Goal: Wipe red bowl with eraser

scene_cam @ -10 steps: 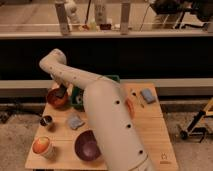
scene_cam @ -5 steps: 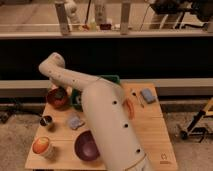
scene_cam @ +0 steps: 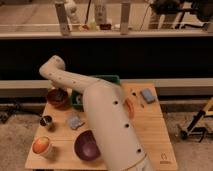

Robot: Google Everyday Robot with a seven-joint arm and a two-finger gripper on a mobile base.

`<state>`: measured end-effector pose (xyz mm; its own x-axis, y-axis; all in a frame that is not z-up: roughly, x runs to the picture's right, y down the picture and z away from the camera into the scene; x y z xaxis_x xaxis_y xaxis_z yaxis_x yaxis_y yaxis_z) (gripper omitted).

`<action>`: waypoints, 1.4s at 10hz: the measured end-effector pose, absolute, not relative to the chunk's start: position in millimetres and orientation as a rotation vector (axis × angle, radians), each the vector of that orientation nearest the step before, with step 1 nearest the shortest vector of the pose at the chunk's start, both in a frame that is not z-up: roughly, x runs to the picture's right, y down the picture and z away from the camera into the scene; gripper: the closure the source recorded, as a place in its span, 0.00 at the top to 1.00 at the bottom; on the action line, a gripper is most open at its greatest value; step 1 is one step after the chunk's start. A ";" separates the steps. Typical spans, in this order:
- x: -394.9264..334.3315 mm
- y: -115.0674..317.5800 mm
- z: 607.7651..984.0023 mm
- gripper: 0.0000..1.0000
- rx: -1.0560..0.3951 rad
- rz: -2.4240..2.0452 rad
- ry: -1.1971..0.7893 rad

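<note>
The gripper (scene_cam: 60,94) sits in the red bowl (scene_cam: 53,104): the wiping step is likely in hand. You cannot tell its grip state. Next, sweep along the inner wall.

The wooden tabletop (scene_cam: 152,132) carries a red bowl (scene_cam: 52,102) back-left, a green bin (scene_cam: 76,100) beside it, a metal cup (scene_cam: 46,121), a left pad (scene_cam: 75,121), a right pad (scene_cam: 147,95), and in front a purple bowl (scene_cam: 87,145) and an orange cup (scene_cam: 41,146). The end effector (scene_cam: 61,86) is at the red bowl.
</note>
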<state>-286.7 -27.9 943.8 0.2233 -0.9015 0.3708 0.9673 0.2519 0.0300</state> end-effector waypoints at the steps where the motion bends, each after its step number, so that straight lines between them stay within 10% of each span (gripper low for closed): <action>1: -292.6 -27.7 943.6 0.00 -0.219 -1.314 -0.349; 14: -291.9 -3.7 890.5 0.00 -0.142 -1.375 -0.365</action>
<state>-291.9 -3.7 890.5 0.1490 -0.9304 0.3350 0.9740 0.1966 0.1129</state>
